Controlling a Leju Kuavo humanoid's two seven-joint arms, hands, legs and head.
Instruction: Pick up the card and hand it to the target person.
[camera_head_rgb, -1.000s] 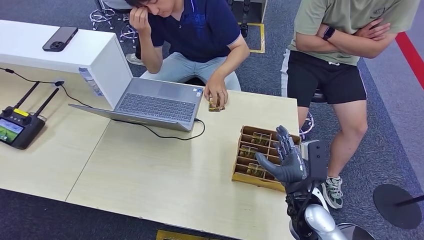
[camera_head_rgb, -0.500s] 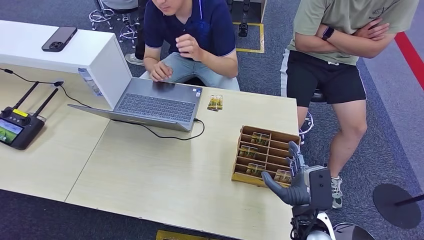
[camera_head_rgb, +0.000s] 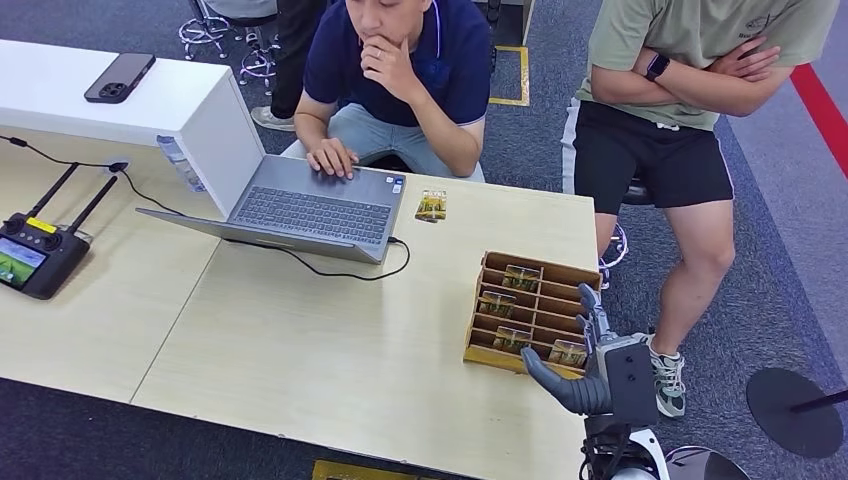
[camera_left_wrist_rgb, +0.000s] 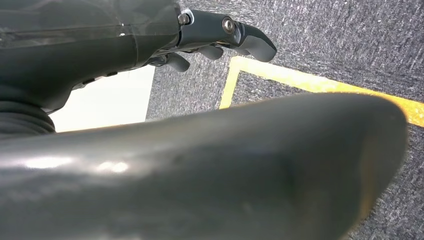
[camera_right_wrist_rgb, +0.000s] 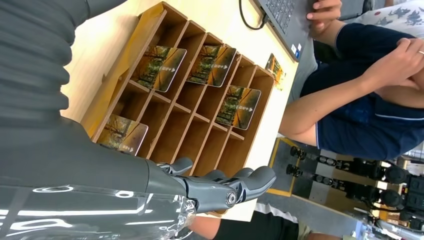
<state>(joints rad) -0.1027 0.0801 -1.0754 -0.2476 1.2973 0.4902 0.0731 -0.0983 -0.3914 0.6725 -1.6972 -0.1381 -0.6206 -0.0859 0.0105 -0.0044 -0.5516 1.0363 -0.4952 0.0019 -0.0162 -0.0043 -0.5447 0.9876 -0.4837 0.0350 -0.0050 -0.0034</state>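
A loose card (camera_head_rgb: 431, 206) with a green and gold picture lies on the table beside the laptop, in front of the seated person in a navy shirt (camera_head_rgb: 415, 60). My right hand (camera_head_rgb: 585, 380) hangs open and holds nothing at the near right corner of a wooden compartment box (camera_head_rgb: 540, 263). Several similar cards (camera_head_rgb: 520, 277) lie in the box. In the right wrist view my fingers (camera_right_wrist_rgb: 225, 186) spread beside the box (camera_right_wrist_rgb: 120, 60), with the loose card (camera_right_wrist_rgb: 275, 70) beyond it. My left hand (camera_left_wrist_rgb: 220, 35) hangs over the carpet, loosely open and holding nothing.
An open laptop (camera_head_rgb: 310, 205) with a black cable sits mid-table, with one hand of the navy-shirted person on it. A white box (camera_head_rgb: 150, 110) carries a phone (camera_head_rgb: 120, 77). A remote controller (camera_head_rgb: 35, 255) lies at the left. A second person (camera_head_rgb: 690, 60) sits at the right, arms crossed.
My right hand drew back from above the box toward the table's near edge. The navy-shirted person let go of the loose card and moved one hand to the laptop, the other to the chin.
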